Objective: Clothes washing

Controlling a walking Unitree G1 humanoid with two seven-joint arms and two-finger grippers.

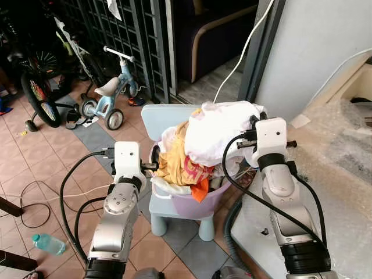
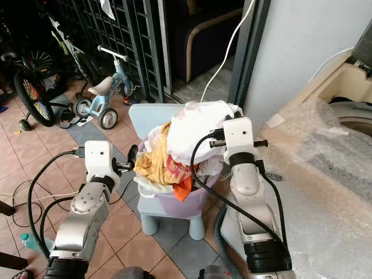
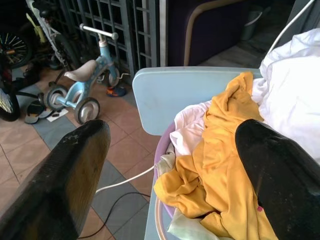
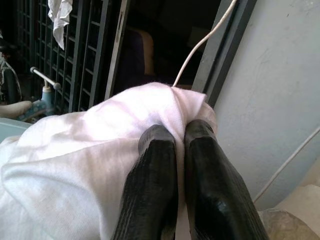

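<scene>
A purple laundry basket stands on a light blue child's chair, heaped with clothes. On top lies a white garment; under it a yellow garment spills toward the rim, with an orange piece hanging over the front. My right gripper is at the top of the pile, shut on a fold of the white garment. My left gripper stands open beside the basket's left rim, with nothing between its fingers. A washing machine wrapped in bubble wrap is at the right.
A blue tricycle and a bicycle stand at the back left by a dark grille door. Black cables and a water bottle lie on the tiled floor. A white cable hangs behind the chair.
</scene>
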